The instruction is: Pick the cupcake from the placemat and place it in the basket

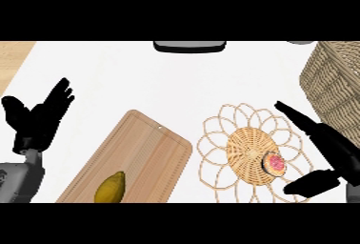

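Note:
A small cupcake (274, 163) with pink frosting lies on a round woven placemat (247, 147) with looping edges, right of centre. My right hand (327, 151) is just right of the cupcake, open, with its fingers stretched up past the mat's right edge and its thumb (311, 183) low beside the cupcake; it touches nothing. The wicker basket (335, 86) stands at the upper right, partly cut off by the view's edge. At the left edge, my left hand (38, 116) rests open with its fingers up.
A wooden cutting board (137, 155) lies diagonally at lower centre with a yellow-brown fruit (110, 188) on its near end. A dark grey object (190, 46) sits at the counter's far edge. A wooden surface (13, 57) borders the white counter at upper left.

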